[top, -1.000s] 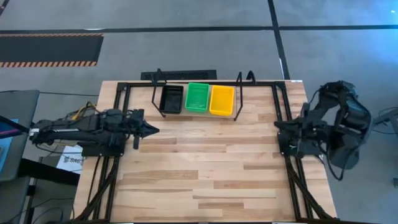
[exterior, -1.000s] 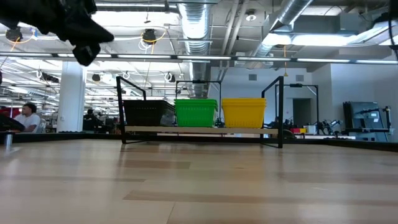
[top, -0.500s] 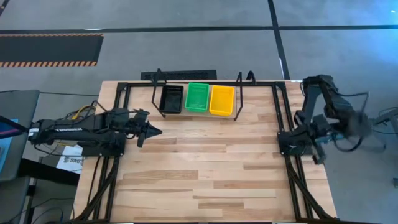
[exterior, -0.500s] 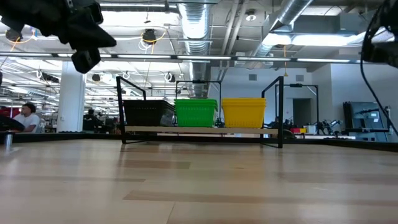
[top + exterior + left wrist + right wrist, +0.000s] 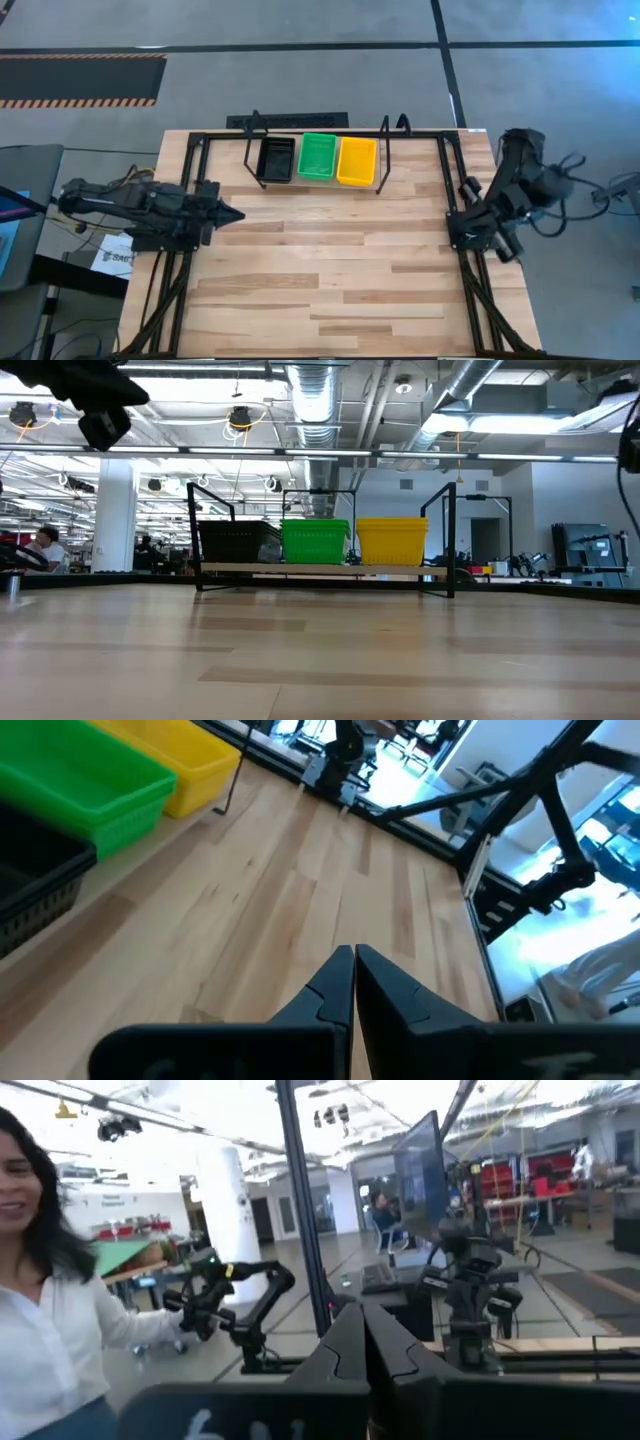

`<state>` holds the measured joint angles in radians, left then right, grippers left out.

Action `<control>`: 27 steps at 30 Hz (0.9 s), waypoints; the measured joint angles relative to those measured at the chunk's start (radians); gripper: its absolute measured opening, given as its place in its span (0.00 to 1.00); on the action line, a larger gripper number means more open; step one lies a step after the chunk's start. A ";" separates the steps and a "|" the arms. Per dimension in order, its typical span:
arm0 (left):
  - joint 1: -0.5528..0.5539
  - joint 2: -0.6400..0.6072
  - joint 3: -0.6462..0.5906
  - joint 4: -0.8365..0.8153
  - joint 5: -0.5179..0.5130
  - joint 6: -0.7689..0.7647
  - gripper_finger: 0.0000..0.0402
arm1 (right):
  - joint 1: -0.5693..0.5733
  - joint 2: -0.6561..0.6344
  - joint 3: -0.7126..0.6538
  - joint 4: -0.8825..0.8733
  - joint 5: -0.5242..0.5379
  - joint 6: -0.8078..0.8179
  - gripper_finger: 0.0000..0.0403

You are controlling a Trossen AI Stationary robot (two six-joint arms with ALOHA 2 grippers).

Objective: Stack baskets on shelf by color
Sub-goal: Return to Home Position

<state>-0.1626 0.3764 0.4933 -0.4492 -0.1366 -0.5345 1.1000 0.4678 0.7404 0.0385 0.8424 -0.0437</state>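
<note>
The baskets (image 5: 318, 158) stand in a row on the shelf (image 5: 383, 150) at the table's (image 5: 330, 270) 12 o'clock edge in the high view: black, green, then yellow, close side by side, with the row's long axis running from 9 to 3 o'clock. The left gripper (image 5: 236, 214) hangs near the 9 o'clock edge pointing toward 3, so the baskets lie at about its 1 o'clock, well apart from it. The right arm (image 5: 515, 190) is folded at the 3 o'clock edge. The bare wood between them leaves open room. In the low view the three colours fill the plank between its wire ends, with nothing near them. The left wrist view shows that gripper's fingers pressed together and holding nothing. The right wrist view shows the right gripper (image 5: 362, 1313) likewise closed and empty, facing into the room.
</note>
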 joint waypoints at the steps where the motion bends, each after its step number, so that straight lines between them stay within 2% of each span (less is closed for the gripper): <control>1: -0.001 -0.017 0.000 -0.009 -0.001 -0.001 0.00 | -0.024 0.013 -0.021 0.041 -0.015 -0.002 0.00; 6: -0.001 -0.083 0.001 -0.018 -0.010 0.034 0.00 | -0.172 0.069 -0.154 0.261 -0.165 0.033 0.00; 12: -0.001 -0.132 0.001 -0.081 -0.011 0.049 0.00 | -0.448 0.160 -0.285 0.471 -0.388 0.188 0.00; 18: -0.001 -0.142 0.001 -0.123 -0.010 0.041 0.00 | -0.760 0.213 -0.287 0.470 -0.712 0.280 0.00; 23: -0.001 -0.142 0.001 -0.122 -0.007 0.079 0.00 | -0.962 0.179 -0.287 0.408 -0.910 0.283 0.00; 27: -0.001 -0.157 0.001 -0.121 -0.007 0.082 0.00 | -1.070 0.105 -0.287 0.362 -1.019 0.283 0.00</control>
<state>-0.1635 0.2191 0.4938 -0.5703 -0.1436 -0.4522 0.0299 0.5731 0.4534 0.4008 -0.1770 0.2390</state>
